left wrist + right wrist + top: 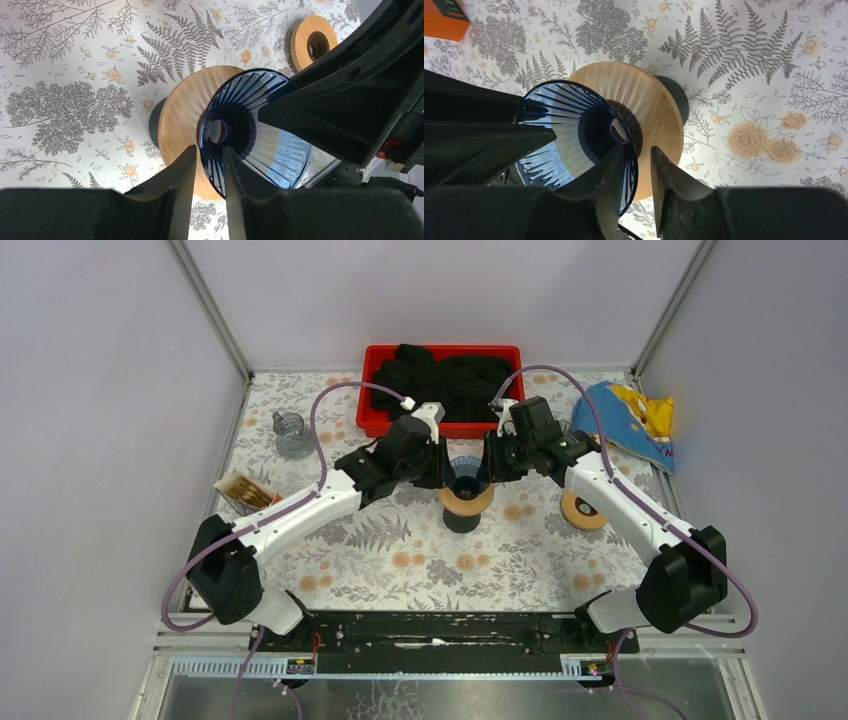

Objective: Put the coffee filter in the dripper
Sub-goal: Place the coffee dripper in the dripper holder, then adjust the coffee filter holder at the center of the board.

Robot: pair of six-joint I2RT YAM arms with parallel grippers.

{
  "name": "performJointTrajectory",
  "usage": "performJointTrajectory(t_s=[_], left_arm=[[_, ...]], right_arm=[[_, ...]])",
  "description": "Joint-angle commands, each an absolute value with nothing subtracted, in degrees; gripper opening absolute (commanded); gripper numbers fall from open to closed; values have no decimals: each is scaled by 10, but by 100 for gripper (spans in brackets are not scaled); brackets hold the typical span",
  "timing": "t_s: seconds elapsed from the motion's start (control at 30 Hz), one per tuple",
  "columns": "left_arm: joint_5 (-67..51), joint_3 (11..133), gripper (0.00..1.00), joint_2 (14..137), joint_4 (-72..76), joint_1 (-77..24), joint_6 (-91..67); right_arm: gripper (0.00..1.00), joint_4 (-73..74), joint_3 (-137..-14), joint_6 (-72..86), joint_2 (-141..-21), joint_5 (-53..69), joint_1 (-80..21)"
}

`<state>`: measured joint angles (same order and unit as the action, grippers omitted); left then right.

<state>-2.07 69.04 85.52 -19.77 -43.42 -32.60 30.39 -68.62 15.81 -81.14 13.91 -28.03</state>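
A blue ribbed glass dripper [466,473] [250,95] [549,100] sits in a wooden ring [466,503] [185,115] [659,100] on a black stand. My left gripper [441,466] [209,147] straddles its left rim with the jaws slightly apart. One finger is inside the cone, the other outside. My right gripper [490,466] [638,148] straddles the right rim the same way, with a gap outside the glass. A brown stack that looks like the coffee filters [245,491] lies at the table's left edge, far from both grippers.
A second wooden ring [582,510] [312,42] lies right of the stand, under the right arm. A red bin [375,365] of black cloth stands at the back. A glass cup [292,432] is back left, a blue and yellow bag [635,420] back right.
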Motion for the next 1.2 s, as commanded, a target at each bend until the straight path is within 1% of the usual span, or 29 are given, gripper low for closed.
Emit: performJointTrajectory(t_s=[0.0, 0.07, 0.17, 0.33, 0.47, 0.63, 0.83, 1.0, 1.07, 1.17], left_arm=[[-7, 716, 36, 833, -202, -437, -316], [-3, 722, 43, 827, -203, -437, -317], [8, 725, 49, 811, -203, -437, -315], [37, 722, 62, 781, -210, -436, -311], [76, 708, 70, 750, -221, -432, -309], [126, 681, 81, 701, -239, -408, -309], [161, 650, 86, 653, -267, -350, -310], [185, 630, 87, 636, -290, -299, -314], [182, 618, 88, 632, -291, -271, -320], [187, 606, 88, 629, -300, -238, -330]], right_arm=[[36, 337, -728, 147, -810, 116, -287], [41, 337, -742, 147, -806, 118, -287], [47, 336, -759, 150, -797, 129, -287], [55, 334, -774, 153, -785, 143, -287], [62, 322, -760, 153, -763, 142, -287], [76, 300, -720, 146, -718, 111, -287], [90, 281, -675, 129, -668, 53, -287], [98, 263, -644, 110, -634, 14, -287], [100, 258, -629, 105, -620, -1, -287], [99, 247, -606, 104, -589, -22, -287]])
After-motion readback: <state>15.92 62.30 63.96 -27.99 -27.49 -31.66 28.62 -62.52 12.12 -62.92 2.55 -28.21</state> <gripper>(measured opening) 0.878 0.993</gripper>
